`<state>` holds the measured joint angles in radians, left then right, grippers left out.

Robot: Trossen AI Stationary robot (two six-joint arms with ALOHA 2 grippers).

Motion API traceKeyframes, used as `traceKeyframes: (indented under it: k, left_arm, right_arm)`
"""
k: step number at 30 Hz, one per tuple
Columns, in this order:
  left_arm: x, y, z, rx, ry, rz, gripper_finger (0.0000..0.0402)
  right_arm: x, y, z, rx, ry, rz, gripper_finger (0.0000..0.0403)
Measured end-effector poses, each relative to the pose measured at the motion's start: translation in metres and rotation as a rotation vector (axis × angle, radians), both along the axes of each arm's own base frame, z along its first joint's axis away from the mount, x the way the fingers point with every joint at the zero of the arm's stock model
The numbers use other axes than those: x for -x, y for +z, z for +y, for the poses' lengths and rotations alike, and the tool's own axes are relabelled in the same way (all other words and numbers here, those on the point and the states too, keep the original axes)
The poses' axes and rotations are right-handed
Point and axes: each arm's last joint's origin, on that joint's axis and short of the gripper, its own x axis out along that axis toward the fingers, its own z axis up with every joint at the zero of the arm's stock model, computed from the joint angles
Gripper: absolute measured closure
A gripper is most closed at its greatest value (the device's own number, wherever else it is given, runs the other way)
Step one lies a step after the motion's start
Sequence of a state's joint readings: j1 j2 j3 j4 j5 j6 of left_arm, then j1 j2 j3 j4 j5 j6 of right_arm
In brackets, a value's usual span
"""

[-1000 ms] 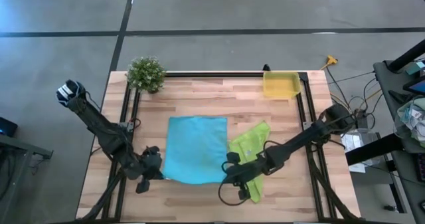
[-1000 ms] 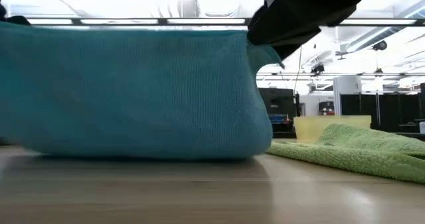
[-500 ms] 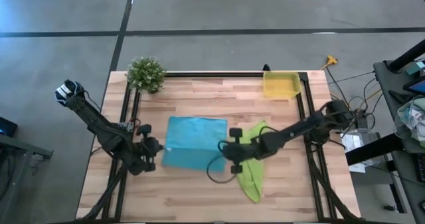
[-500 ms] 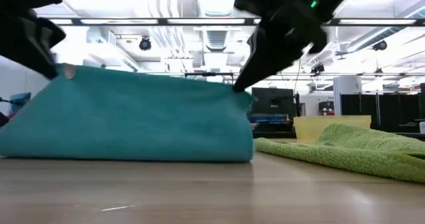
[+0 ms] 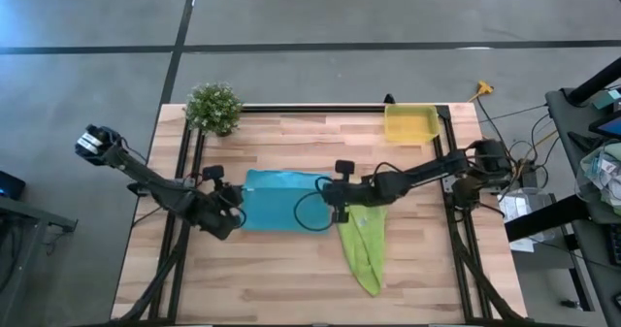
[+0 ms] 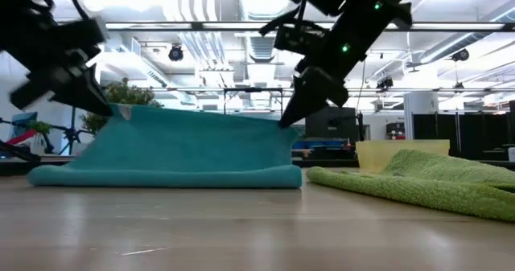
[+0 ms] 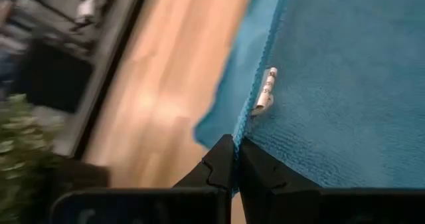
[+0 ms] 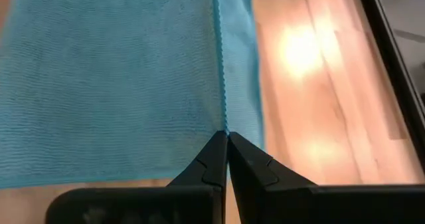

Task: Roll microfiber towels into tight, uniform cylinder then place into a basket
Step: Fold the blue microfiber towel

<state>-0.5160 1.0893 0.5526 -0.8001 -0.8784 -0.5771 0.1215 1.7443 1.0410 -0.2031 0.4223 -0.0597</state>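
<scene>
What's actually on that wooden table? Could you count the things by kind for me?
Towels: 2, a blue towel held at its corners by the left gripper and right gripper, and a green towel lying flat.
Baskets: 1, the yellow basket.
Plants: 1, the potted plant.
Total: 4.

Wooden table (image 5: 291, 278) with towels (image 5: 281, 203), basket (image 5: 408, 124), plant (image 5: 213, 107)

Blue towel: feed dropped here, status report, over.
Left end effector and right end effector shut on blue towel corners, folding it over. Green towel alongside right. Basket unobstructed.
</scene>
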Motion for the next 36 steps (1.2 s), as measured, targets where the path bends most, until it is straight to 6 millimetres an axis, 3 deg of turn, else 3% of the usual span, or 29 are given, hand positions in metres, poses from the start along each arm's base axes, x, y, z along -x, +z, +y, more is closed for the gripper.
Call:
traceKeyframes:
  k: [7,14,30,36]
  left_arm:
    - [-0.017,-0.009,0.014,-0.064,0.050,0.050,0.0402]
    - [-0.030,-0.022,0.021,-0.093,0.081,0.120,0.0402]
    - [-0.035,-0.035,0.028,-0.144,0.130,0.180,0.0402]
    - [-0.032,-0.040,0.033,-0.152,0.153,0.177,0.0402]
  right_arm:
    - [0.003,-0.007,-0.022,0.013,-0.046,0.031,0.0394]
    - [0.007,-0.012,-0.029,0.008,-0.059,0.046,0.0394]
    - [0.009,-0.023,-0.035,0.025,-0.052,-0.032,0.0394]
    - [0.003,-0.037,-0.036,0.038,-0.039,-0.029,0.0394]
